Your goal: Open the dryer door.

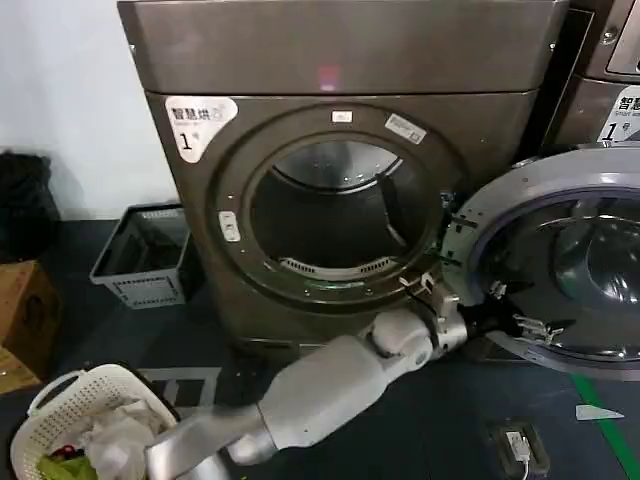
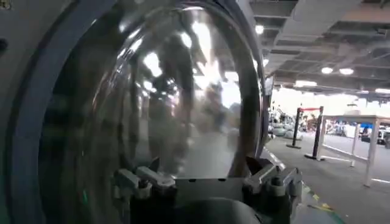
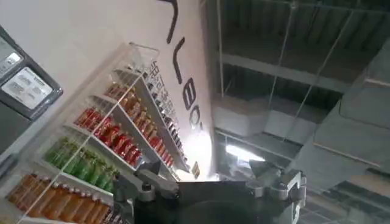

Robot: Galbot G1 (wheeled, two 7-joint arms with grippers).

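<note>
I am reaching my left gripper (image 1: pixel 535 328), jaws spread wide and holding nothing, at the grey inner face of the dryer door (image 1: pixel 560 190), which is hanging swung out to the right of the dryer (image 1: pixel 340 60). I am judging it heavy, stiff on its hinge, its glass slippery, so the rim is the place to push

dryer door (image 1: pixel 570 262) cut off at right edge, twin machine (image 1: pixel 608 75) mostly out of frame, laundry basket (image 1: pixel 75 420) cropped below

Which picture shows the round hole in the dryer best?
The head view: the dryer's whole drum mouth shows, with the dryer door swung open beside it. The left wrist view sees the door's glass up close, not the mouth. The right wrist view faces shelves of bottles.
</note>
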